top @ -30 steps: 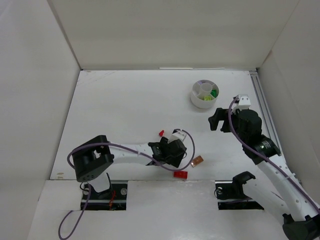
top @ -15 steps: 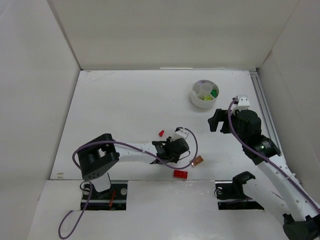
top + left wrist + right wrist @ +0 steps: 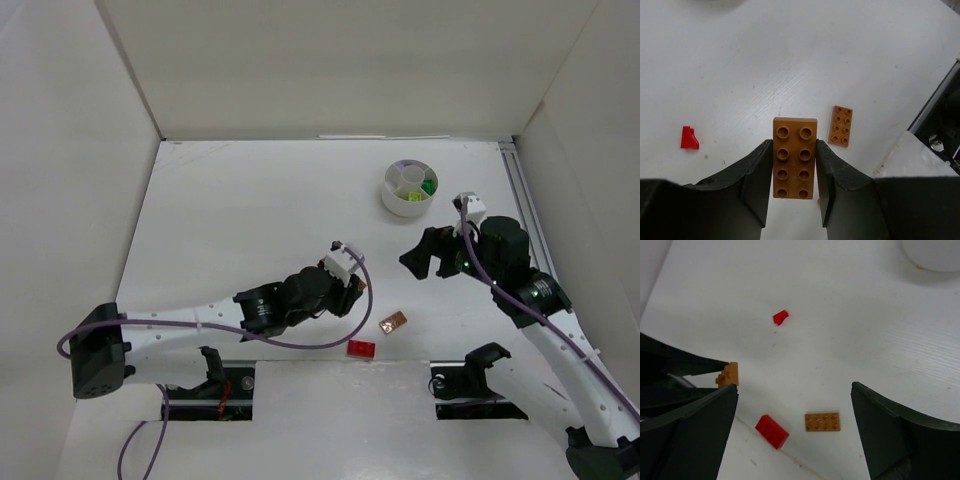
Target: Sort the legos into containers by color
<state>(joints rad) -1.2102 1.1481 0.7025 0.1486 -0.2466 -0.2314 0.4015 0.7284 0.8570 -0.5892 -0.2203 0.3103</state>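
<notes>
Holding a flat orange-brown eight-stud plastic brick [image 3: 794, 165] by its long sides, the left gripper [image 3: 794, 146] is clamped shut on it well above the white table [image 3: 240, 220], near the middle of the near edge. The right gripper [image 3: 424, 254] hangs with its jaws spread wide and nothing between them, to the right of the left one and in front of the small round white plastic dish [image 3: 396, 203], which sits at the back, right of centre. That dish shows green and lime pieces [image 3: 424, 188] in its right-hand wedges; whether any wedge holds orange-brown cannot be told. On the table lie a smaller orange-brown eight-stud plate [image 3: 840, 125], just right of the held brick, a red block [image 3: 361, 349] at the near edge, and a tiny red sloped piece [image 3: 688, 138] to the left. The step in hand looks like the carry: pick done, drop not yet made. The next move calls for handing the brick to the right gripper, which must close on it before the left one opens.
</notes>
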